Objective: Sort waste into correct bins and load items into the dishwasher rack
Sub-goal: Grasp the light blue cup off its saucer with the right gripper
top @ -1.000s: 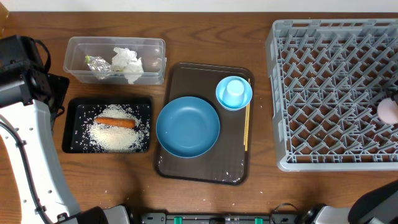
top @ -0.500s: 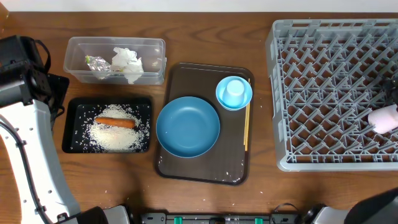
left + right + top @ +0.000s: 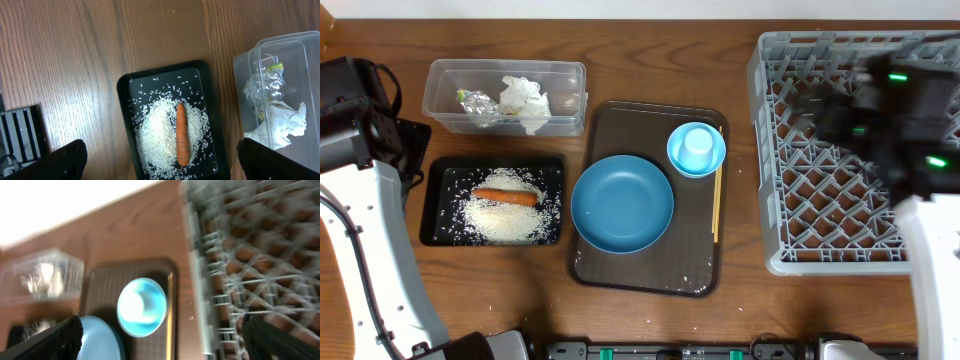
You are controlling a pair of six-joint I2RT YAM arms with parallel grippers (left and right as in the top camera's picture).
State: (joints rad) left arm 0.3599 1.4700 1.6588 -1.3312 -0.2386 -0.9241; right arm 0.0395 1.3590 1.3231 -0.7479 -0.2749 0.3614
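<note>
The left gripper [image 3: 161,164] by the black tray [image 3: 428,215] of rice [image 3: 510,222] and carrot [image 3: 504,196] and the right gripper [image 3: 161,341] over the rack [image 3: 772,150] both gape wide, empty; napkin [image 3: 523,100] and wrapper [image 3: 475,102] lie in the far-left clear tub [image 3: 442,76], dark-blue bowl [image 3: 622,203], light-blue bowl [image 3: 677,152] and chopsticks [image 3: 717,205] on the brown tray [image 3: 610,125]

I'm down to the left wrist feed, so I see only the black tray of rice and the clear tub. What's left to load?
Observer: A large dark-blue bowl sits on the brown serving tray.
Operator: Anything else on that tray?
Observer: A small light-blue bowl with a white cup in it, at the tray's upper right corner in the overhead view.
Operator: And chopsticks?
Observer: The chopsticks lie along the tray's right edge, just below the small bowl.
</note>
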